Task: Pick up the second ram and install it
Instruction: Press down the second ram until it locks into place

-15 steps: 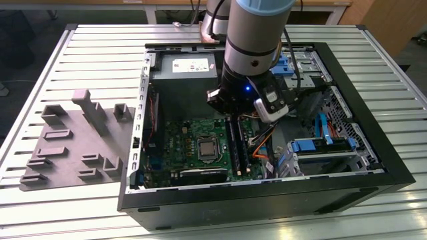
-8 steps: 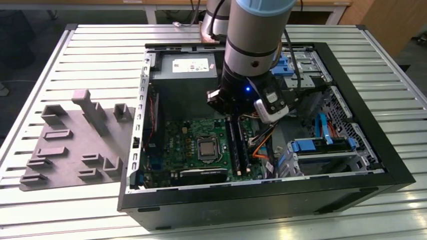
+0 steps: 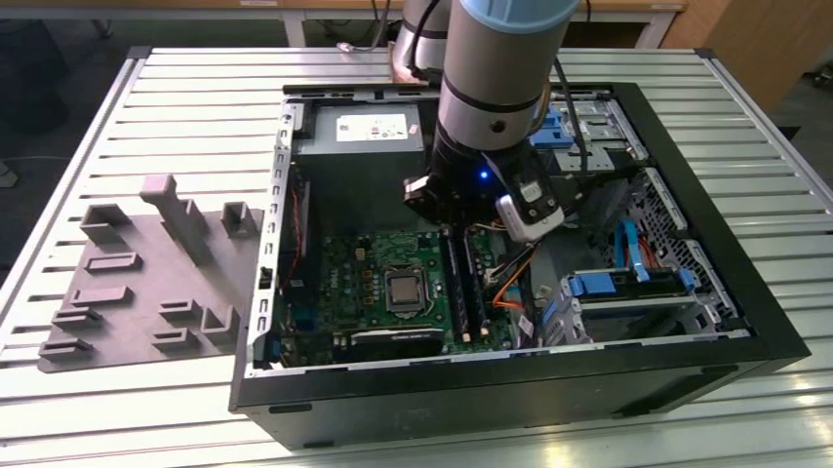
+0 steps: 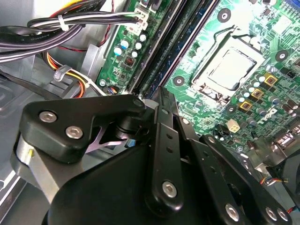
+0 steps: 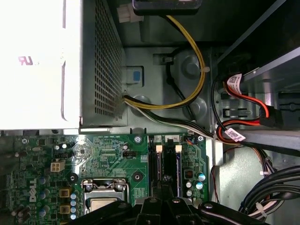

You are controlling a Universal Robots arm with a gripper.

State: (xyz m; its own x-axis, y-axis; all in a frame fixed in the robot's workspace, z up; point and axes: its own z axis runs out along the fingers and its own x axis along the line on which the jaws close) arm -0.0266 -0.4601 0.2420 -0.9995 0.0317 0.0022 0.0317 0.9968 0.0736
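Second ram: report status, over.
Tool low at memory slots. Second ram not distinguishable from slots. Cables run beside slots, not across.

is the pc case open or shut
Open: the black computer case has its side panel off, so the green motherboard lies exposed beneath the gripper.

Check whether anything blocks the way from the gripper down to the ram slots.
Nothing visible does. The gripper hangs right over the black slot rails on the motherboard. The cables run beyond the rails' ends, not across them.
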